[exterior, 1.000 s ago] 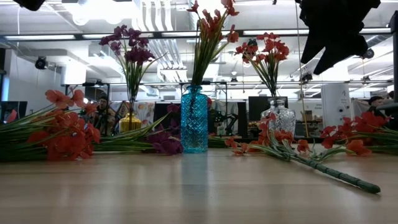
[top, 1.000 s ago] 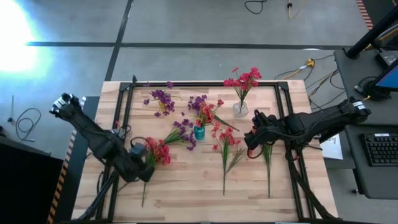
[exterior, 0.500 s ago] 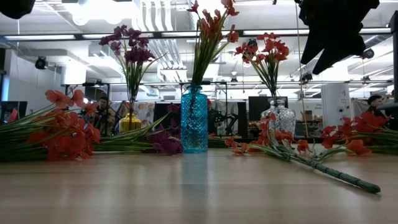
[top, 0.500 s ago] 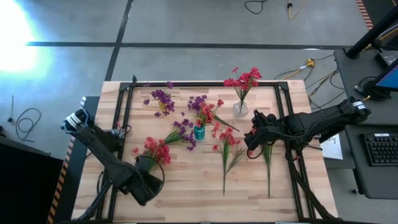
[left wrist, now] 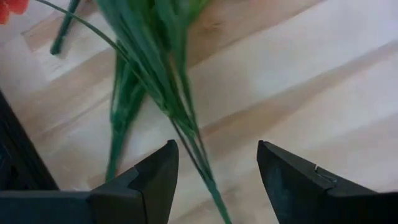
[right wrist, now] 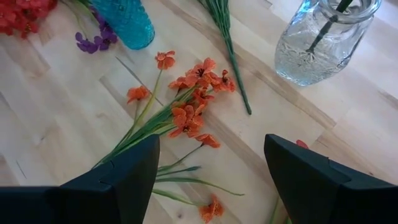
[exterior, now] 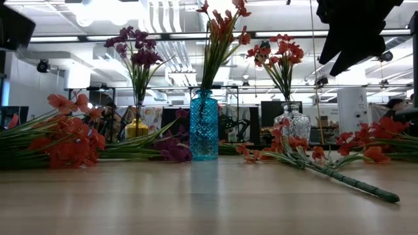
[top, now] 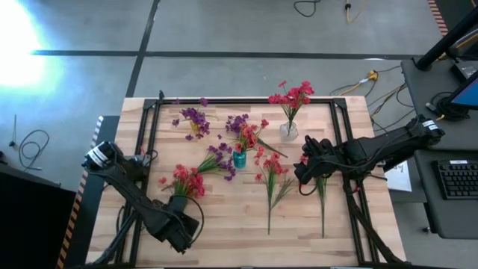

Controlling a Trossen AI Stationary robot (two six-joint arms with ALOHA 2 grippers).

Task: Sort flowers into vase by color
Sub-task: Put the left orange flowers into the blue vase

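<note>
left tool (left wrist: pixel 214 168) open over red sprig's stem (left wrist: pixel 186 134), right tool (right wrist: pixel 211 171) open

The flowers (top: pixel 189 179) are red and purple with green stems. One vase (top: pixel 239 158) is blue with bumpy diamonds. The counter (top: pixel 231 232) is light wood.

left arm: comes in from the table's 9 o'clock edge and runs diagonally toward about 7 o'clock, stretched out pretty low
left gripper (top: pixel 181 226): sits near the 7 o'clock corner, fingers (left wrist: pixel 155 174) spread apart, nothing pinched between them
right arm: reaches in from the 3 o'clock side, lying nearly level and pointing toward the middle
right gripper (top: pixel 305 170): hangs right of centre, above the tabletop, fingers (right wrist: pixel 127 171) wide apart and holding nothing
</note>
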